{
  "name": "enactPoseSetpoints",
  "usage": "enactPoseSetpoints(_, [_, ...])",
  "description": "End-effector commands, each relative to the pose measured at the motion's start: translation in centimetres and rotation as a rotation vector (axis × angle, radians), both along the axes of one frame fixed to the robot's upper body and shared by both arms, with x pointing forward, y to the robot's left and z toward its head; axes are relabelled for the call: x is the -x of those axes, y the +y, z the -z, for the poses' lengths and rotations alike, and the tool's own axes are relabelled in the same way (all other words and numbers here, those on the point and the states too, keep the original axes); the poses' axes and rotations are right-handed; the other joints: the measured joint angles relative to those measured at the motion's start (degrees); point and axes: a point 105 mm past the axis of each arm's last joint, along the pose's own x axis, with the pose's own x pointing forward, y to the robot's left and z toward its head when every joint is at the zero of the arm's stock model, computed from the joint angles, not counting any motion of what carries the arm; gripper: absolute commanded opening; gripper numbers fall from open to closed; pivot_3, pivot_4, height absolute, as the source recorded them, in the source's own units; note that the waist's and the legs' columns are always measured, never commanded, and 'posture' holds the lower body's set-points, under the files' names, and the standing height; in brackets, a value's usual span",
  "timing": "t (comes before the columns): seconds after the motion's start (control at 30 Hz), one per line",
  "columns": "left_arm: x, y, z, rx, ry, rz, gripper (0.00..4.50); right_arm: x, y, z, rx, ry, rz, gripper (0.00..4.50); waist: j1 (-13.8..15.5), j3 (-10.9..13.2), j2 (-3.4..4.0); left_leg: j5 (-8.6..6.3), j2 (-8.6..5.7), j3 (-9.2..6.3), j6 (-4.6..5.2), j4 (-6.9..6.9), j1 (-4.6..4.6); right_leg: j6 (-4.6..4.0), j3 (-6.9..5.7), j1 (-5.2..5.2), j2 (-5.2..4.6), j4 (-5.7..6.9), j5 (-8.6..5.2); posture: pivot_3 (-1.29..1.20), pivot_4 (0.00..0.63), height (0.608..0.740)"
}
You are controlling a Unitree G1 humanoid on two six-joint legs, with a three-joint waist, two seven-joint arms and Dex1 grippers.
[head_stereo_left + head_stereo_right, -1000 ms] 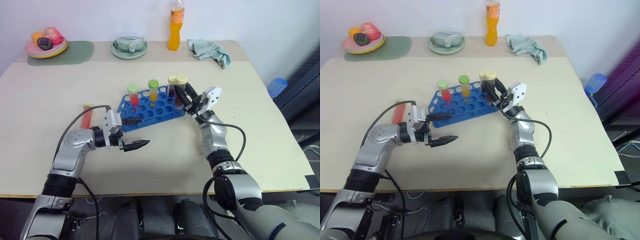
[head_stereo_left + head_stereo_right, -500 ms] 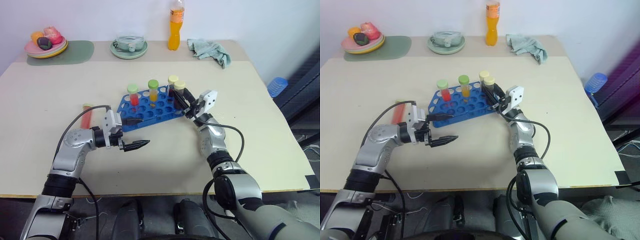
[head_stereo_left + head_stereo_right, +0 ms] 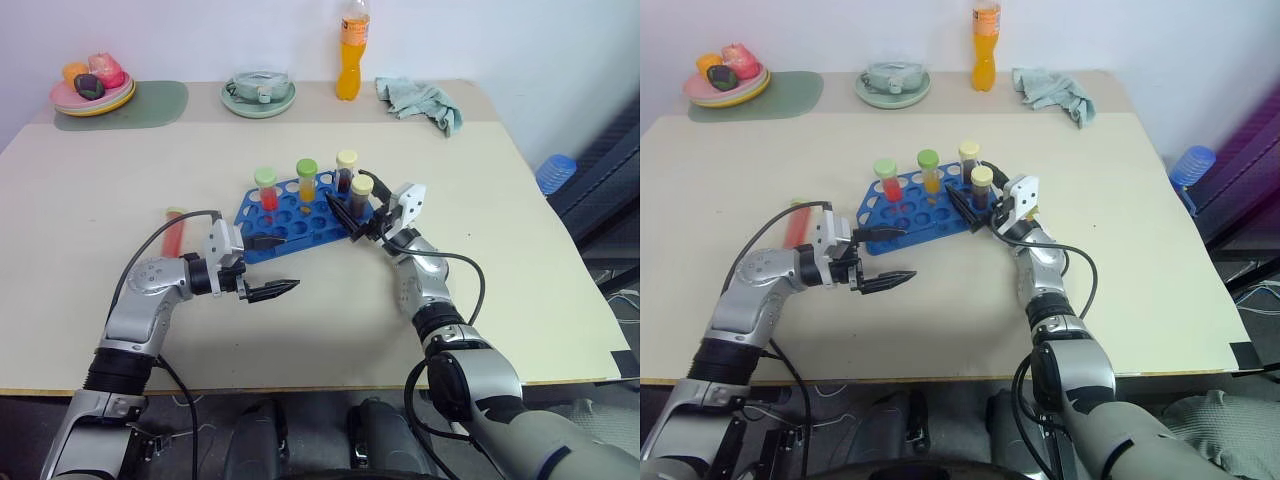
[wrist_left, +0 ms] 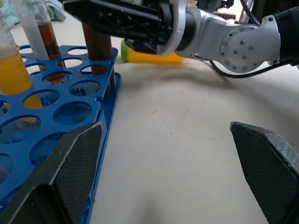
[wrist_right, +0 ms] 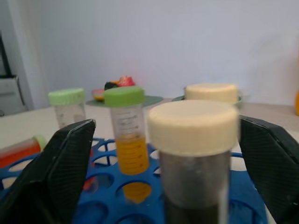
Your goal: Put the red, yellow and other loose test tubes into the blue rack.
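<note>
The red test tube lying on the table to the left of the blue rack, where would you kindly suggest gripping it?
Grip the red test tube across its mid-body, coming from above. It lies flat on the table, apart from the blue rack, so its long sides seem free for the fingers.

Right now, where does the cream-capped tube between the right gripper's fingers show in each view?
Left eye: tube at the rack's right corner.
Right eye: same corner.
Left wrist: brown tube at the rack's edge.
Right wrist: nearest tube, in the middle.
Shared landmark: blue rack.
</note>
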Motion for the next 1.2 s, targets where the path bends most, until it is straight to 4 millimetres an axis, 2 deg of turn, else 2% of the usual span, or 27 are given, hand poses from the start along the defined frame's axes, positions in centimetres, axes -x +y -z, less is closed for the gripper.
enactPoseSetpoints(0.03, [0.2,-0.1,-0.7,0.041,-0.034,0.0,4.5,0.3,-0.5,-2.3,0.031,-0.108,0.049,4.46,0.0,0.0,0.0,0.0,0.0,-0.01,0.0,0.0,0.0,0.0,0.0,0.0,0.0,0.0,0.0,0.0,0.15,0.74])
enactPoseSetpoints(0.13, [0.7,-0.2,-0.7,0.077,-0.034,0.014,4.5,0.5,-1.7,-4.3,0.054,-0.136,0.105,4.46,0.0,0.0,0.04,0.0,0.0,-0.04,0.0,-0.01,0.0,0.0,0.01,-0.01,-0.02,0.0,0.0,0.0,0.15,0.74])
enactPoseSetpoints(0.23, [1.3,-0.3,-0.6,0.095,-0.021,0.036,4.5,1.6,-2.5,-5.7,0.159,-0.163,0.129,4.46,0.1,0.0,0.06,0.0,0.0,-0.11,0.0,-0.01,-0.04,0.0,0.03,-0.05,-0.03,0.01,0.0,0.0,0.15,0.74])
enactPoseSetpoints(0.3, [1.6,-0.2,-0.6,0.098,-0.015,0.049,4.5,2.2,-3.7,-6.2,0.173,-0.092,0.152,4.46,0.2,0.0,0.06,0.0,-0.01,-0.12,0.0,-0.01,-0.06,0.0,0.03,-0.07,-0.03,0.0,0.0,0.0,0.15,0.74])
enactPoseSetpoints(0.4, [2.1,0.0,-0.5,0.104,0.008,0.081,4.5,3.6,-6.0,-6.1,0.296,0.081,0.189,4.46,0.3,0.0,0.06,-0.01,-0.02,-0.15,0.01,0.0,-0.12,0.0,0.03,-0.11,-0.05,-0.02,0.0,0.0,0.15,0.74])
enactPoseSetpoints(0.47, [2.0,0.0,-0.5,0.1,0.008,0.084,4.5,4.4,-7.1,-5.4,0.382,0.258,0.176,4.46,0.3,0.0,0.07,-0.02,-0.04,-0.18,0.02,0.01,-0.15,0.0,0.03,-0.12,-0.06,-0.04,0.0,0.0,0.15,0.74])
enactPoseSetpoints(0.57, [1.7,-0.2,-0.6,0.101,0.002,0.091,4.5,5.1,-8.4,-4.7,0.468,0.425,0.177,4.46,0.1,0.0,0.07,-0.09,-0.03,-0.2,0.14,0.0,-0.15,-0.02,0.02,-0.13,-0.06,-0.05,-0.01,0.0,0.15,0.74])
enactPoseSetpoints(0.6, [1.6,-0.4,-0.7,0.103,0.0,0.094,4.5,5.1,-8.7,-4.5,0.492,0.458,0.193,4.46,0.1,0.0,0.07,-0.23,-0.02,-0.21,0.4,-0.02,-0.15,-0.03,0.02,-0.13,-0.04,-0.04,-0.01,0.0,0.15,0.74])
enactPoseSetpoints(0.73, [1.2,-0.9,-0.8,0.103,0.001,0.113,4.5,4.0,-10.4,-3.8,0.558,0.673,0.252,4.46,0.0,0.0,0.07,-0.24,-0.04,-0.16,0.42,-0.01,-0.16,-0.02,0.03,-0.17,-0.04,-0.04,-0.01,0.0,0.15,0.74])
enactPoseSetpoints(0.83, [1.2,-1.2,-0.9,0.102,0.008,0.144,4.5,2.8,-10.8,-4.1,0.565,0.804,0.272,4.46,0.2,0.0,0.07,-0.24,-0.04,-0.15,0.42,0.01,-0.23,-0.02,0.02,-0.26,-0.03,-0.03,-0.01,0.0,0.15,0.74])
enactPoseSetpoints(0.97, [1.0,-1.3,-1.0,0.1,0.005,0.157,4.5,1.7,-10.8,-4.4,0.593,0.867,0.285,4.46,0.4,0.0,0.07,-0.23,-0.04,-0.1,0.39,0.01,-0.48,-0.02,0.01,-0.48,-0.03,-0.05,0.0,0.0,0.15,0.74])
enactPoseSetpoints(1.2, [0.6,-1.6,-1.0,0.083,-0.033,0.131,4.5,0.6,-10.6,-3.5,0.634,0.929,0.289,4.46,0.9,0.0,0.07,-0.06,-0.04,0.1,0.11,0.01,-0.52,-0.01,0.02,-0.52,-0.04,-0.08,0.0,0.0,0.15,0.74])
